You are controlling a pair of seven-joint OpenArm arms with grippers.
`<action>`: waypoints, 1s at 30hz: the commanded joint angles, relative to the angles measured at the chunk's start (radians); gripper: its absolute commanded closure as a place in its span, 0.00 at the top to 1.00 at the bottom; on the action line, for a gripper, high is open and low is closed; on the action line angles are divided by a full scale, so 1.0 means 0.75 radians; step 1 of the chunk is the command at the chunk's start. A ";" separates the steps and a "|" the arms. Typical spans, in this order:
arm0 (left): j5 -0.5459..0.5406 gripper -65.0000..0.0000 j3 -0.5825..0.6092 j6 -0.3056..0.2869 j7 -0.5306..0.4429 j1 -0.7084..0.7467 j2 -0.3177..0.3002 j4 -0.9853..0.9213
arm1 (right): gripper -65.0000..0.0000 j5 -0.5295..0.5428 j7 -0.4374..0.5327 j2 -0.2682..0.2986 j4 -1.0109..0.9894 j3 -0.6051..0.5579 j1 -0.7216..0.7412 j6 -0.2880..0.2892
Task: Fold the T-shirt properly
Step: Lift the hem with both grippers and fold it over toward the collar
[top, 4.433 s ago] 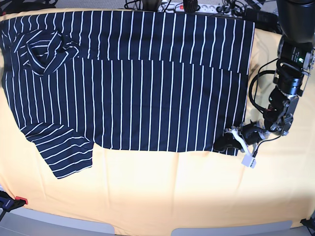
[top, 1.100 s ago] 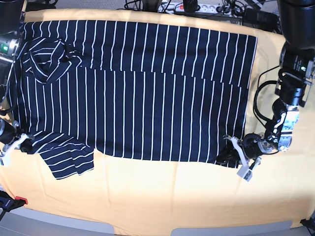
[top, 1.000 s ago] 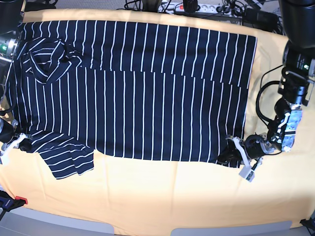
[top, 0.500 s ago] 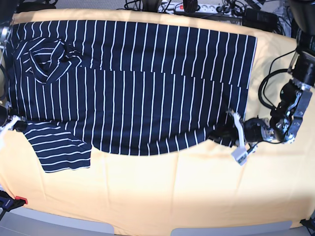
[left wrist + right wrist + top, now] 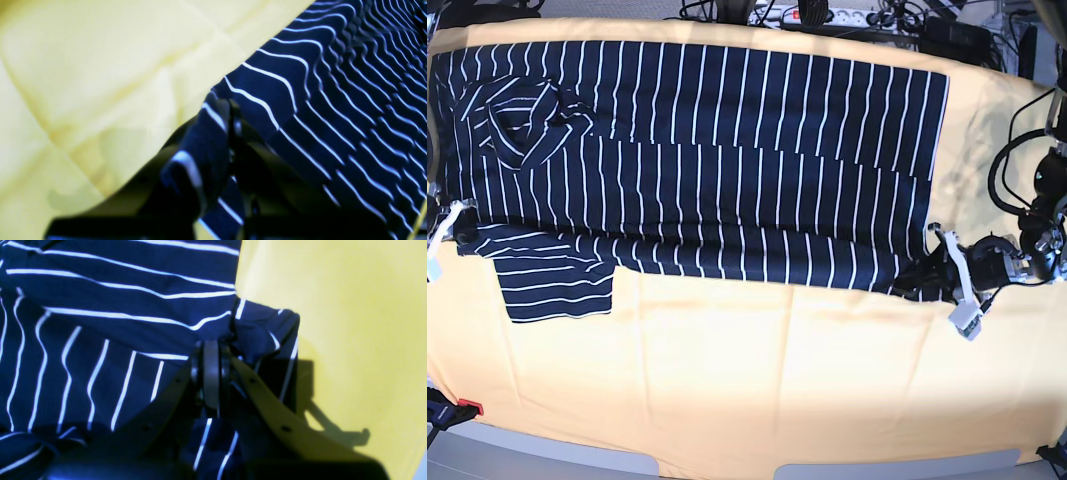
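Both end effectors are clenched on the T-shirt (image 5: 697, 170): the left end effector (image 5: 927, 283) pinches the hem corner, the right end effector (image 5: 213, 350) grips the edge beside the sleeve. Between them the shirt lies spread across the yellow-covered bench (image 5: 757, 380). Soft, light and limp, the cloth will sag and wrinkle, so corners and seams look like the surest holds.

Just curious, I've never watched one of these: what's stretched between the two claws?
In the base view, only the T-shirt: its near edge runs from the right gripper to the left gripper, both pinching it.
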 commanded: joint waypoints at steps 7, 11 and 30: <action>-0.186 0.00 -0.020 -0.006 0.209 0.065 -0.051 0.127 | 0.00 0.025 -0.016 0.094 0.022 0.014 0.026 0.011; -0.176 0.00 -0.020 -0.006 0.251 0.094 -0.062 0.232 | 0.00 0.127 -0.142 0.112 0.022 0.014 0.026 0.011; -0.320 0.00 -0.020 -0.006 0.527 0.119 -0.179 0.338 | 0.00 0.293 -0.416 0.207 0.022 0.014 0.026 0.011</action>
